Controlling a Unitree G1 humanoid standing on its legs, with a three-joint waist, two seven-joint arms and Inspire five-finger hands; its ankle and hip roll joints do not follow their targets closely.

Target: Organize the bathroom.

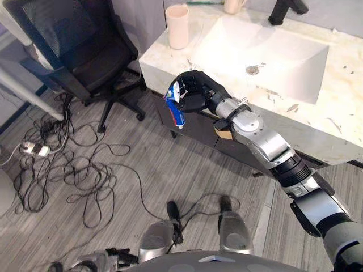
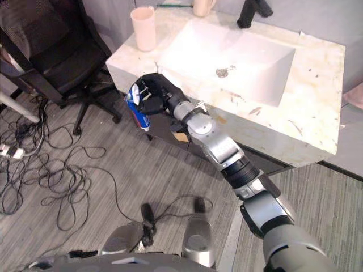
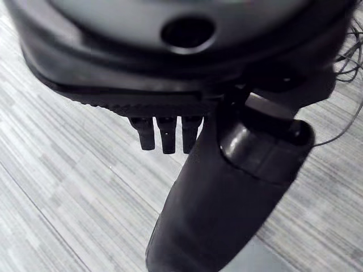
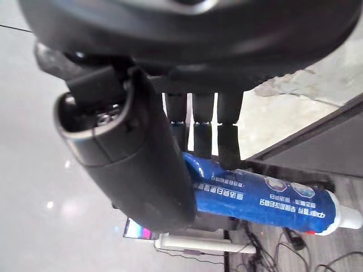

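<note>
My right hand is shut on a blue toothpaste tube with a white cap, held in the air just off the front left corner of the marble counter. The tube hangs cap-down below the fingers. In the right wrist view the tube lies across the curled fingers with the thumb over it. A pink cup stands on the counter's far left corner, beyond the hand. My left hand hangs over the wooden floor, fingers relaxed and holding nothing.
A white sink basin is set in the counter, with a black faucet and a second cup behind it. A black office chair stands to the left. Loose cables and a power strip lie on the floor.
</note>
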